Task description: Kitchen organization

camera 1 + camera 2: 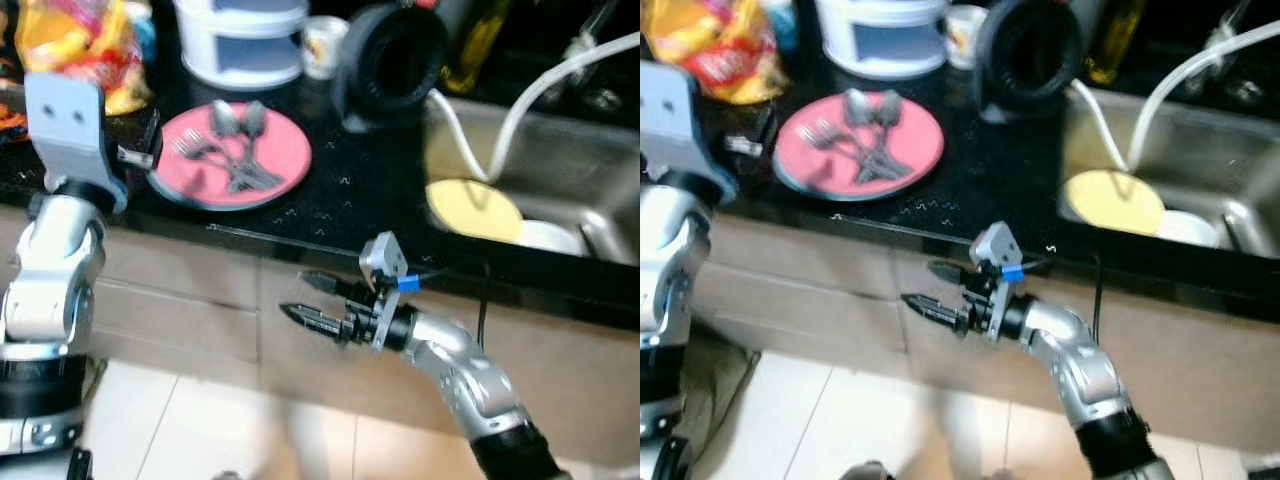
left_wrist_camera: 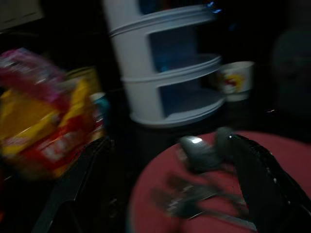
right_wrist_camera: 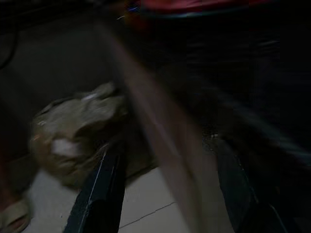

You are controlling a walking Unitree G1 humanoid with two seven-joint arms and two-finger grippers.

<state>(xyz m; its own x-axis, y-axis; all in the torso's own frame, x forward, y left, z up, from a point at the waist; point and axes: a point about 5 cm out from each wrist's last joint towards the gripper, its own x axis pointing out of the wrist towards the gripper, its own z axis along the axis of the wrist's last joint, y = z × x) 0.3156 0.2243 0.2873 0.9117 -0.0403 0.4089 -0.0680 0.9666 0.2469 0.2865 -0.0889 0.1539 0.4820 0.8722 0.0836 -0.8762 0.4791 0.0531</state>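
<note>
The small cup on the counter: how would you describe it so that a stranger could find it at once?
Start at the black counter left of the sink. Along its back edge, the small cup stands between the white tiered rack and a black round container. It is the only pale cup there, with a yellow and red picture printed on its side.

From my seat, the pink plate (image 1: 285, 155) with its forks and spoons (image 1: 232, 150) is hemmed in behind by the white rack (image 1: 245, 40) and black pot (image 1: 395, 55), and on its left by the snack bag (image 1: 75, 45) and my left arm. Bare black counter (image 1: 365, 205) lies between plate and sink (image 1: 560, 175), though a white hose (image 1: 525, 100) crosses over the sink. My right gripper (image 1: 308, 298) hangs spread below the counter edge, before the cabinet front (image 1: 190, 290).
</note>
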